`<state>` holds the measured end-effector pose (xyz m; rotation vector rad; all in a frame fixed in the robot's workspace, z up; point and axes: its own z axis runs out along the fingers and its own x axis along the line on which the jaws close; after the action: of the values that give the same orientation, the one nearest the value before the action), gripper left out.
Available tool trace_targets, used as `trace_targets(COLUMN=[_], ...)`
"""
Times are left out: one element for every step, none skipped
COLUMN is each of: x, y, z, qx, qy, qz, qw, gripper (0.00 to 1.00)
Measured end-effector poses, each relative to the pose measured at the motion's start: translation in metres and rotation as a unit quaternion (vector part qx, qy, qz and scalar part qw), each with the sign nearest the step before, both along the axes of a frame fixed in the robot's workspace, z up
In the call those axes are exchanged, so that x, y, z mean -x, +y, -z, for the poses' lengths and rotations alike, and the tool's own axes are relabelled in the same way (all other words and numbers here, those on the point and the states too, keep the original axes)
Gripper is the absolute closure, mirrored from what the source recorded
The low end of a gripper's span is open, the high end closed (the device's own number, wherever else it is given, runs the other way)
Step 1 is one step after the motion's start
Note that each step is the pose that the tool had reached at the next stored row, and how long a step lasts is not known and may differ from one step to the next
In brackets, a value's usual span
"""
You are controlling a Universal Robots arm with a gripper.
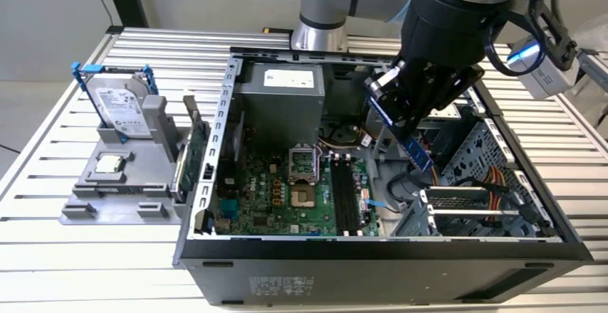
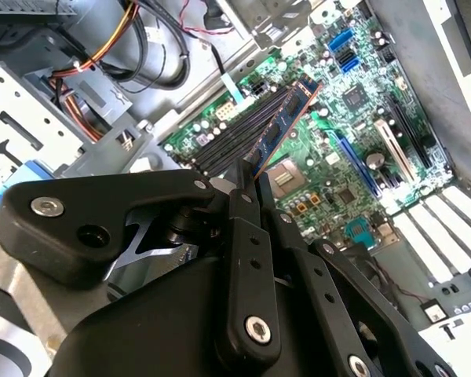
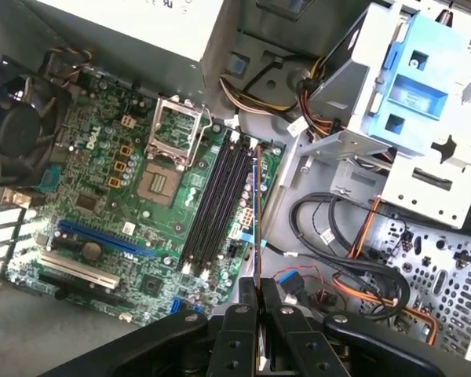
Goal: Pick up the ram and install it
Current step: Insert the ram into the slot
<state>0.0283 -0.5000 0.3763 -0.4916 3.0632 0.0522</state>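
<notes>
**Gripper** (image 1: 404,122): black fingers are closed on the ram (image 1: 418,155), which is pinched at its upper part.

**Ram:** a thin blue stick. It is held tilted in the air inside the open computer case (image 1: 226,114), with its lower end toward the exterior view's right. It is carried above the motherboard (image 1: 285,193), near the long black slots (image 1: 344,200), and is not seated in any of them. In the second wrist view its flat face (image 2: 282,126) is seen running out from the fingertips (image 2: 237,182) over the slots. In the first wrist view it is seen edge-on (image 3: 255,212), as a thin line alongside them.

**Processor socket** (image 3: 169,149): a metal frame, set beside the slots.

**Hard drive** (image 1: 122,107): held in a blue frame, stood upright in a grey holder (image 1: 114,188) on the exterior view's left, outside the case.

**Green card** (image 1: 195,158): stood on edge between the holder and the case wall.

**Slatted table** (image 1: 57,256): case and holder are borne on it.
</notes>
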Motion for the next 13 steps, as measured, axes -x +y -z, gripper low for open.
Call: trace_targets(x=[0.0, 0.0, 0.0, 0.0, 0.0, 0.0, 0.0, 0.0, 0.0, 0.0, 0.0, 0.0, 0.0], y=[0.0, 0.0, 0.0, 0.0, 0.0, 0.0, 0.0, 0.0, 0.0, 0.0, 0.0, 0.0, 0.0], z=[0.0, 0.0, 0.0, 0.0, 0.0, 0.0, 0.0, 0.0, 0.0, 0.0, 0.0, 0.0, 0.0], qx=[0.0, 0.0, 0.0, 0.0, 0.0, 0.0, 0.0, 0.0, 0.0, 0.0, 0.0, 0.0, 0.0], qy=[0.0, 0.0, 0.0, 0.0, 0.0, 0.0, 0.0, 0.0, 0.0, 0.0, 0.0, 0.0, 0.0], qz=[0.001, 0.003, 0.004, 0.005, 0.006, 0.008, 0.009, 0.01, 0.011, 0.012, 0.014, 0.015, 0.016], qw=[1.0, 1.0, 1.0, 1.0, 1.0, 1.0, 1.0, 0.9999, 0.9999, 0.9999, 0.9999, 0.9999, 0.9999], gripper=[1.0, 1.0, 1.0, 1.0, 1.0, 1.0, 1.0, 1.0, 1.0, 1.0, 1.0, 1.0, 1.0])
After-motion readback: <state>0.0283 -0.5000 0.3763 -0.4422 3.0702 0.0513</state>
